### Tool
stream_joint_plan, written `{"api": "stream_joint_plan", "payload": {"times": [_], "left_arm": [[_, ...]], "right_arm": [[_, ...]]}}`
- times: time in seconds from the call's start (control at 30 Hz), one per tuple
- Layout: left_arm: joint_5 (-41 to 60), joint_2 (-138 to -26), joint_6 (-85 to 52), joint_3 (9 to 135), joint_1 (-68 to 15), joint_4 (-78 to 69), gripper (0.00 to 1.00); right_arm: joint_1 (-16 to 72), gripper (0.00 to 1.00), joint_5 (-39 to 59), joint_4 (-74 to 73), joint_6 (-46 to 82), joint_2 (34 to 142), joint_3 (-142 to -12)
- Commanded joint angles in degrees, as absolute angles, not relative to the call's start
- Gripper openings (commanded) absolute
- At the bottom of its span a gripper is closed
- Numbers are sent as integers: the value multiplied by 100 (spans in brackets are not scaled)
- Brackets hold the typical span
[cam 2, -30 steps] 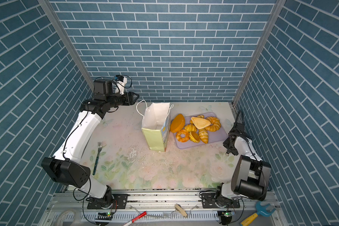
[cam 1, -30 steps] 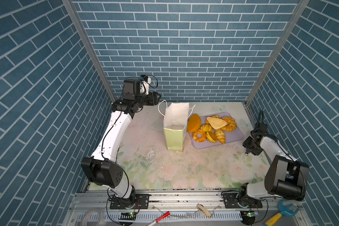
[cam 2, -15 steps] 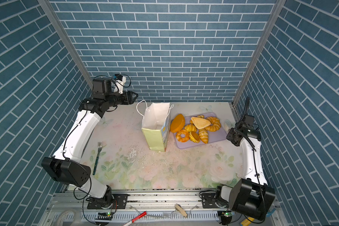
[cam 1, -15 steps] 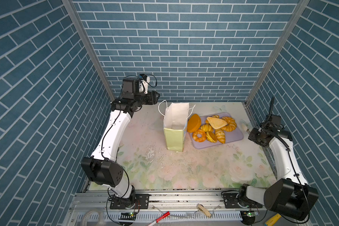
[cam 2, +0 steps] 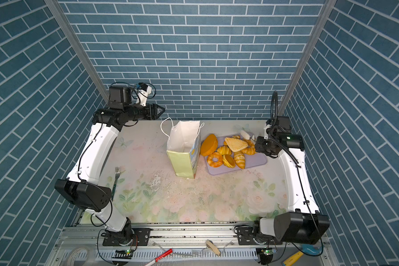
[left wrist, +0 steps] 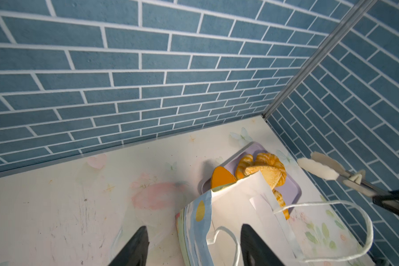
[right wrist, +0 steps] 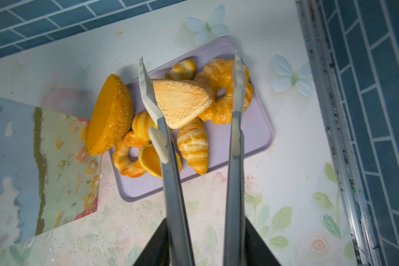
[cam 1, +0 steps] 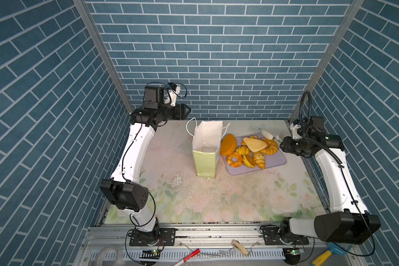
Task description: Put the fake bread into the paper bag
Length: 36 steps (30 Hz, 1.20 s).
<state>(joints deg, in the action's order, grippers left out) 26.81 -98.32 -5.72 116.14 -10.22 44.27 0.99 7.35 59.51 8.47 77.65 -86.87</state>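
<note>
Left end effector near upright paper bag, mouth upward

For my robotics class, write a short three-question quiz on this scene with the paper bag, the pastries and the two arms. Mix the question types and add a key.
1. True or false: the paper bag lies flat on its side.
2. What is the right gripper shut on? A) a fork B) tongs C) a croissant
3. Fill in: the tan triangular slice lies atop other pastries on the lavender ____.
Key: 1 false, it stands upright beside the tray. 2 B. 3 tray.
</note>
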Motion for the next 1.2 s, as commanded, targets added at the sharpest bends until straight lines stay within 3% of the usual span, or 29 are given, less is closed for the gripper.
{"api": "stream_joint_plan", "payload": {"times": [0.0,0.23,0.47,0.57,0.7,0.8,0.93,1.17], "left_arm": [[3045,-10042,-101,12051,-1110,5226,66],[2955,-10768,284,13070,-1408,6332,66],[2228,-11325,355,13736,-1569,7142,62],[2096,-11238,258,13495,-1574,6970,53],[2057,-11092,6,13184,-1573,6627,30],[2014,-10862,-238,12817,-1568,6258,19],[1756,-10308,-650,12004,-1534,5552,10],[1379,-9421,-1321,10635,-1367,4444,2]], "right_arm": [[407,46,791,6002,684,8017,-9046],[1063,46,932,5834,708,8755,-9558],[1496,46,905,5853,673,9249,-9991],[1602,46,919,5888,664,9409,-10121],[1717,46,903,5958,675,9616,-10233],[1758,46,871,6016,701,9750,-10283],[1780,46,876,6089,755,9893,-10318],[1800,47,1059,6340,745,10226,-10536]]}}
